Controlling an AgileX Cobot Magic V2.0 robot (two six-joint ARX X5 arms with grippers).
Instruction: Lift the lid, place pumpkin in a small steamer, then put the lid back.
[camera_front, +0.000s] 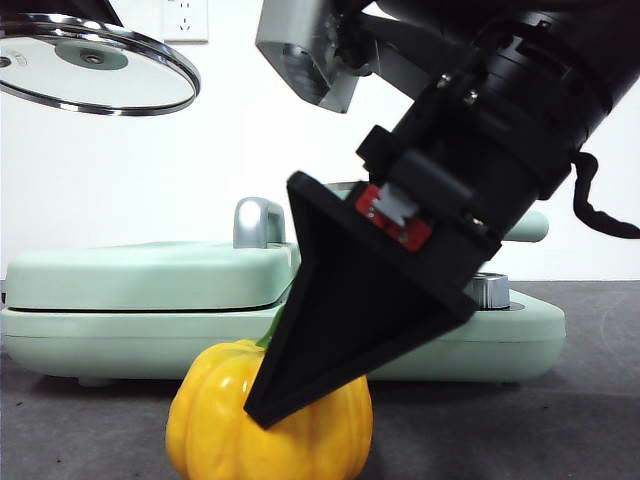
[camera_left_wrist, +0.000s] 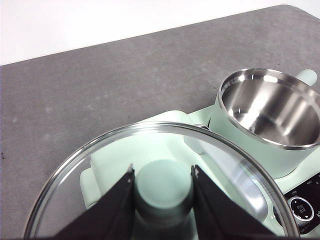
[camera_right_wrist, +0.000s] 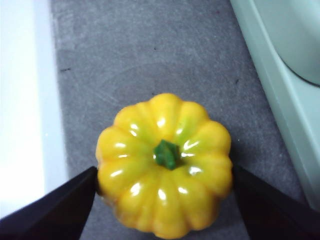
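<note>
In the front view, the glossy ribbed pumpkin (camera_front: 268, 425) sits on the grey table (camera_front: 560, 420), the right gripper (camera_front: 300, 380) low over it. The left wrist view shows the left gripper (camera_left_wrist: 162, 172) clamping the glass lid (camera_left_wrist: 100, 165) by its mint knob, held tilted beside the open steel-lined small steamer (camera_left_wrist: 265, 125). In the right wrist view, wide-spread jaws flank the pumpkin, stem up.

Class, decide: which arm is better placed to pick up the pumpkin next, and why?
Right. The right gripper straddles the pumpkin with open jaws, while the left gripper holds the lid aloft.
</note>
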